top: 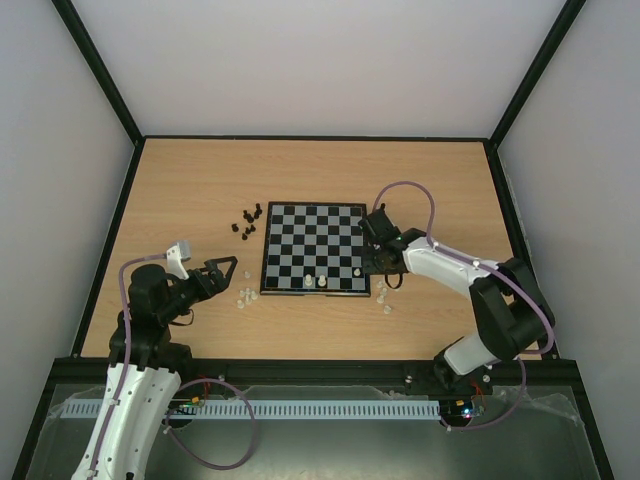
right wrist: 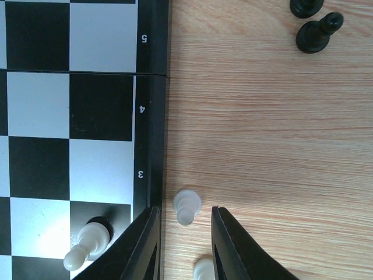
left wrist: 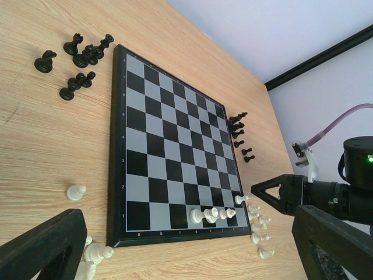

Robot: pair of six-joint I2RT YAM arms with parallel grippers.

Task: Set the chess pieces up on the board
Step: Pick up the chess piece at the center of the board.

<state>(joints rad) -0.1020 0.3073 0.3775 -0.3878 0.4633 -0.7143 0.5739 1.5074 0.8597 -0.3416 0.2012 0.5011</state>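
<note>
Your right gripper [right wrist: 185, 211] stands narrow, its fingers either side of a pale pawn [right wrist: 187, 205] on the worktop [right wrist: 262, 146], with gaps showing. At 9 o'clock the board [right wrist: 150, 116] rim reads 3, 4, 5. Two black pieces [right wrist: 315, 35] stand at 1 o'clock. Your left gripper [top: 226, 272] gapes wide, holding nothing.

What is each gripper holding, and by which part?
Nothing is held. The right gripper straddles a small whitish pawn beside the checked chessboard, gaps both sides; the left gripper is open, empty.

Wooden table [top: 190, 180] carries the board [top: 300, 240] at centre; black pieces [top: 248, 221] lie off its ten o'clock corner; pale pieces [top: 244, 296] at eight; more pale pieces [top: 385, 300] at four.
</note>
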